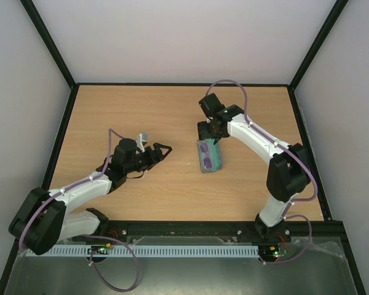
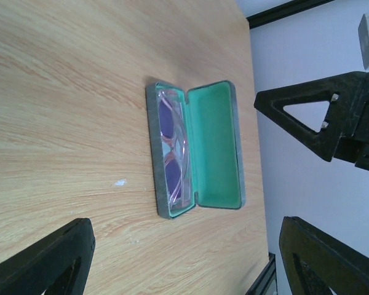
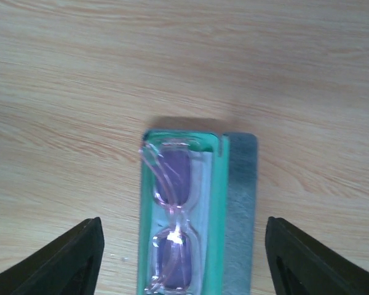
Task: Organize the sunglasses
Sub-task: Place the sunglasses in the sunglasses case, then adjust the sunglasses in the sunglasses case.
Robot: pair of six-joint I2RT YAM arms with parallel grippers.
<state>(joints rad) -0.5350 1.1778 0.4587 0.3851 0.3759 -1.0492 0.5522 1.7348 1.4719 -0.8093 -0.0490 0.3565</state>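
The pink-framed sunglasses [image 3: 172,209] lie folded inside the open blue-grey case [image 3: 241,203], which has a green lining. In the top view the case [image 1: 210,156] sits mid-table with the sunglasses [image 1: 205,155] in it. The left wrist view shows the sunglasses [image 2: 172,150] in the case's lower half and the lid [image 2: 216,144] tilted open. My right gripper [image 1: 210,130] hovers open just behind the case; its fingers [image 3: 74,258] stand on either side of it. My left gripper [image 1: 164,150] is open and empty, left of the case.
The wooden table [image 1: 141,117] is fenced by a black frame and white walls. A light cloth lining [image 3: 203,184] lies under the glasses in the case. A small white speck [image 2: 119,182] lies on the table near the case.
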